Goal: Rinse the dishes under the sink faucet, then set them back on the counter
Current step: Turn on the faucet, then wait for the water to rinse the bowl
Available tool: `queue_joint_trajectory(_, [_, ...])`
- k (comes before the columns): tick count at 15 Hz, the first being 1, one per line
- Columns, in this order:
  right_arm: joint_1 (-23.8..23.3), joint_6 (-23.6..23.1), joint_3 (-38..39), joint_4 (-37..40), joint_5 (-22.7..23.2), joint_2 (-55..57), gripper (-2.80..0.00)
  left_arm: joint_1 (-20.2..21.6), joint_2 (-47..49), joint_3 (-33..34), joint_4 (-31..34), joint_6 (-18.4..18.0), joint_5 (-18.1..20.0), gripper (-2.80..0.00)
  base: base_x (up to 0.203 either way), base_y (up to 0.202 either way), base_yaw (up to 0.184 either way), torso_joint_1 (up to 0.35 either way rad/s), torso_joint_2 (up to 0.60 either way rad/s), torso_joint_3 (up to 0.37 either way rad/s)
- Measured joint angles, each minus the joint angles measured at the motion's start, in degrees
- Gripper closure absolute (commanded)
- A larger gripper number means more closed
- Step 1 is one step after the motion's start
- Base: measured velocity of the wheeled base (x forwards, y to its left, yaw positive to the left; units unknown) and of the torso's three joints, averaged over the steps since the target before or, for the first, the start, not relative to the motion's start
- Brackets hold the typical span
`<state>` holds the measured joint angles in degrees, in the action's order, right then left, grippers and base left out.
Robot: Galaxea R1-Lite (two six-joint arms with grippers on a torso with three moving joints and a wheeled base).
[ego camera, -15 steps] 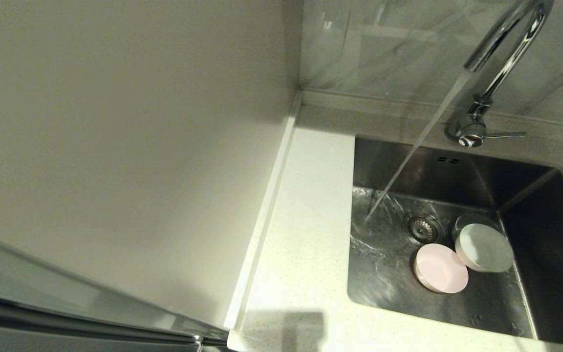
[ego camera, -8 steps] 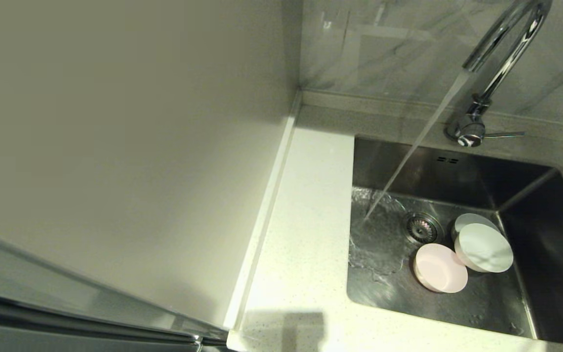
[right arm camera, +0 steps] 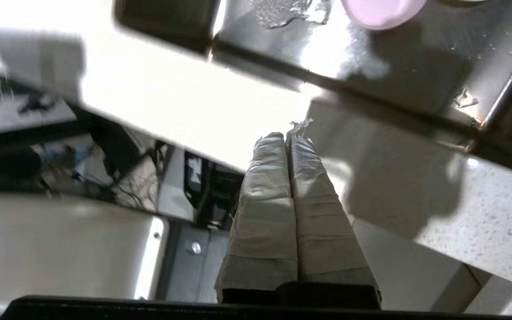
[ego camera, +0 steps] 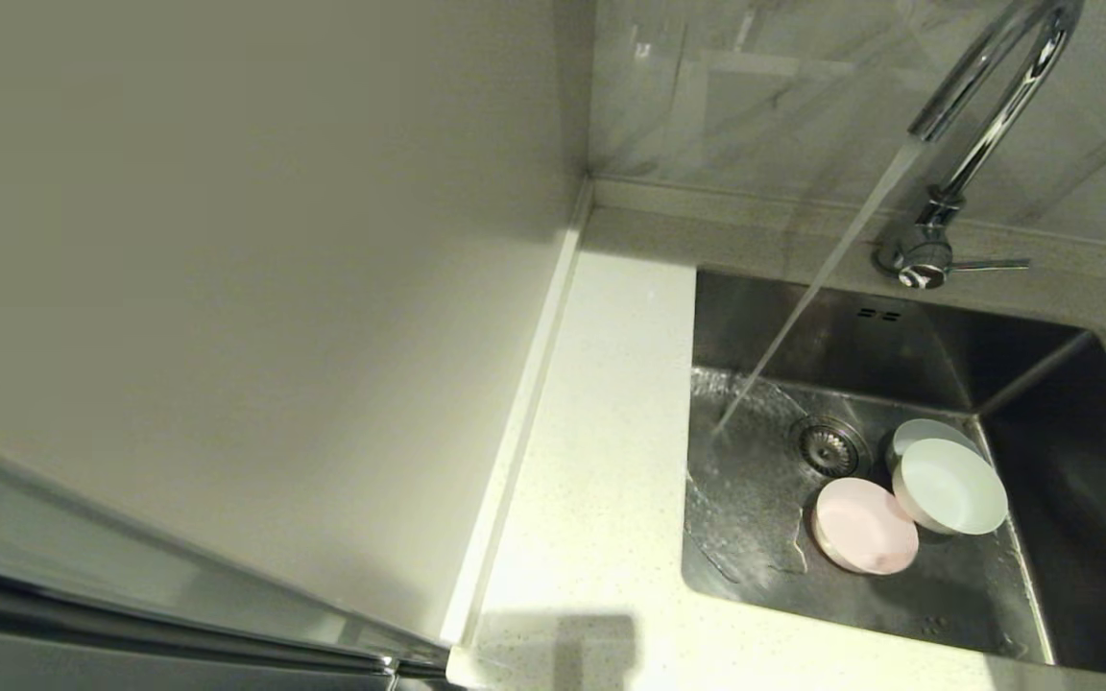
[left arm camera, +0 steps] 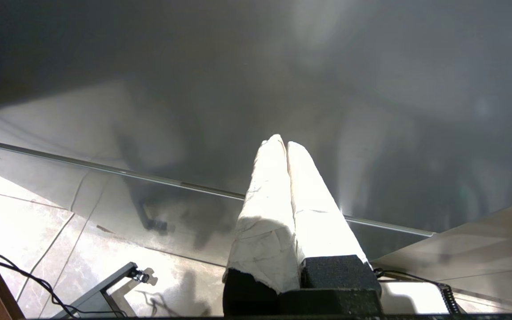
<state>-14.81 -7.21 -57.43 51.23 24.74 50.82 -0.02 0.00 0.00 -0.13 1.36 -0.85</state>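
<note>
Water runs from the chrome sink faucet (ego camera: 985, 96) onto the floor of the steel sink (ego camera: 764, 317), left of the drain (ego camera: 829, 446). Three dishes lie in the sink right of the stream: a pink bowl (ego camera: 865, 537), a whitish-mint bowl (ego camera: 951, 485) leaning beside it, and a pale blue-grey bowl (ego camera: 916, 432) partly hidden behind. Neither arm shows in the head view. My right gripper (right arm camera: 288, 135) is shut and empty, low by the counter's (right arm camera: 496, 222) front edge, with the pink bowl (right arm camera: 380, 11) far ahead. My left gripper (left arm camera: 282, 142) is shut and empty, parked away from the sink.
The faucet's thin lever (ego camera: 990, 264) points right at the base. A speckled counter (ego camera: 601, 480) strip lies left of the sink, bounded by a cream wall panel (ego camera: 275, 288). Marbled tiles (ego camera: 755, 96) back the sink. Floor and cables (left arm camera: 25, 275) show below the left gripper.
A dark piece of the right arm at the head view's right edge has gone from sight. The shadow over the bowls has lifted. The water has spread further across the sink floor.
</note>
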Motion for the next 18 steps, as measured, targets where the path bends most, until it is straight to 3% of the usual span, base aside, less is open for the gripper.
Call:
queue_joint_trajectory(2, [3.85, -0.51, 3.44, -0.72, -4.19, -6.27, 0.0, 0.0, 0.0, 0.0, -0.02, 0.0, 0.01, 0.0, 0.0, 0.0, 0.0, 0.0, 0.0, 0.0])
queue_joint_trajectory(4, [7.55, 0.86, 8.51, -5.55, -12.94, -13.03, 0.0, -0.02, 0.0, 0.0, -0.01, 0.01, 0.0, 0.0, 0.0, 0.0, 0.0, 0.0, 0.0, 0.0])
queue_joint_trajectory(8, [12.48, 1.68, 29.84, -28.54, -26.49, -27.21, 0.0, 0.0, 0.0, 0.0, -0.02, 0.04, -0.02, 0.0, 0.0, 0.0, 0.0, 0.0, 0.0, 0.0])
queue_joint_trajectory(11, [13.86, 0.44, 41.61, -42.5, -27.62, -38.26, 0.0, 0.0, 0.0, 0.0, -0.02, 0.0, -0.02, 0.0, 0.0, 0.0, 0.0, 0.0, 0.0, 0.0])
queue_joint_trajectory(14, [14.34, -1.88, 49.9, -45.0, -25.97, -46.77, 0.0, 0.0, 0.0, 0.0, 0.0, 0.01, 0.01, 0.0, 0.0, 0.0, 0.0, 0.0, 0.0, 0.0])
queue_joint_trajectory(18, [14.45, 2.0, 54.51, -46.06, -24.3, -50.3, 0.0, 0.0, 0.0, 0.0, -0.02, 0.01, -0.02, 0.0, 0.0, 0.0, 0.0, 0.0, 0.0, 0.0])
